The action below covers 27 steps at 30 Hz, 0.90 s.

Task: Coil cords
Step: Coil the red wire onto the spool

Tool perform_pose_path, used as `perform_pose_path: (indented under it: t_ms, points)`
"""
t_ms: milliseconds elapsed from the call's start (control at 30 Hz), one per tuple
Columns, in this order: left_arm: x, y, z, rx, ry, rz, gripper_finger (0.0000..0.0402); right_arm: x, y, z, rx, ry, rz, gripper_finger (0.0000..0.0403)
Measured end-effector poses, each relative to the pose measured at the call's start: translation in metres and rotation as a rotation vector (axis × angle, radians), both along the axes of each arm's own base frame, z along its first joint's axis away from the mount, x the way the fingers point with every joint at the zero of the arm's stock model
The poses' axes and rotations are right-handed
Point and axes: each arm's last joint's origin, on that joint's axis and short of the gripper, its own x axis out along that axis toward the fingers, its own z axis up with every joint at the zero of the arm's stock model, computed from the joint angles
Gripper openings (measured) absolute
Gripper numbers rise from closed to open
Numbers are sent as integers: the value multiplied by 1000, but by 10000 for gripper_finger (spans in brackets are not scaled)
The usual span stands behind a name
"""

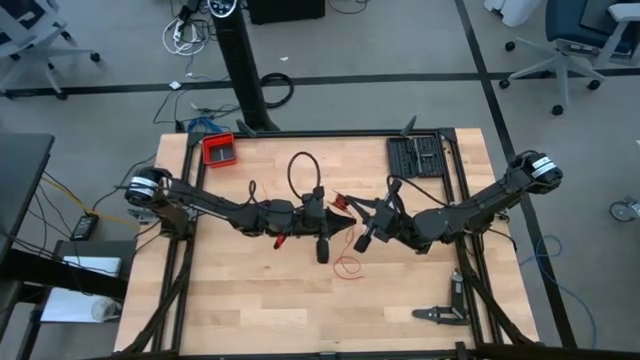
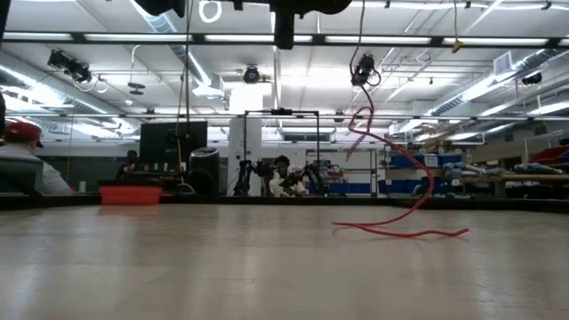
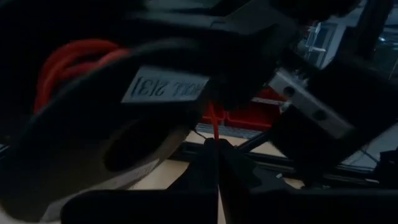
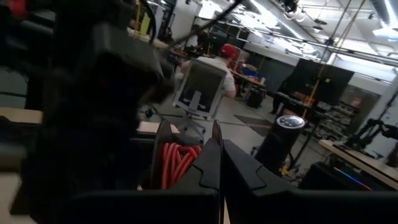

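Sitting at the table's (image 1: 250,300) eleven o'clock, red tray (image 1: 219,150) with contents too small to tell; black tool case (image 1: 416,156) at one o'clock. Left gripper (image 1: 340,210) and right gripper (image 1: 358,222) meet near centre, each pinched together on the red cord (image 1: 347,266), whose loose tail loops toward six o'clock on the wood.

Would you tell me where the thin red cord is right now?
In the high view the red cord is at the table's middle, hanging between the left gripper and right gripper, its tail looping onto the wood below them.
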Motion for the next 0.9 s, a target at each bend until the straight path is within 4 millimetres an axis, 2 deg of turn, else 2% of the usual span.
perform_pose_path:
  t_ms: [133, 300, 600, 900]
  points:
    - [8, -1, -8, 0, 10, 18, 1, 0, 0, 0, 7, -4, 11, 1]
    - [10, 0, -11, 17, 44, 51, 0, -4, 7, 0, -17, 14, -4, 1]
    - [9, 3, -18, 198, 144, 137, 3, -20, 30, 1, -38, 48, -39, 1]
    - [7, 8, -23, 250, 203, 319, 51, -31, 47, 1, -1, 30, 1, 2]
